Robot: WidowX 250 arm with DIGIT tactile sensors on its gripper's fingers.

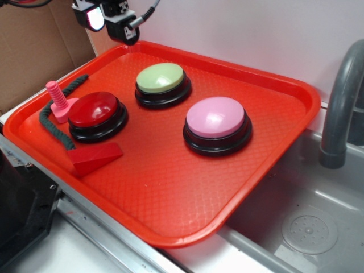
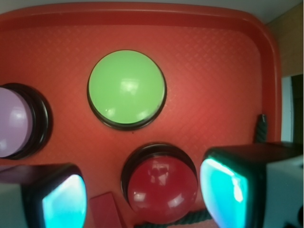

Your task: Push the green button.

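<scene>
1. Green button [image 1: 161,79] [image 2: 127,89] on the far part of the red tray [image 1: 170,199] [image 2: 213,57], upright on its black base, nothing touching it.
2. Red button [image 1: 95,111] [image 2: 161,189] just left of and nearer than the green one; pink button [image 1: 216,119] [image 2: 13,121] to the right of it, all three apart from one another.
3. Gripper [image 1: 108,20] [image 2: 142,199] high over the tray's far left corner, clear of every button.
4. In the wrist view, fingers [image 2: 223,190] spread wide apart, holding nothing, with the red button seen between them and the green button beyond.
5. Pink bolt [image 1: 58,102] upright at the tray's left edge, beside the red button.
6. Dark rope [image 1: 54,122] curving along that same left edge.
7. Red wedge [image 1: 96,157] flat on the tray, just in front of the red button.
8. Grey sink [image 1: 307,222] and faucet [image 1: 341,102] to the right of the tray.
</scene>
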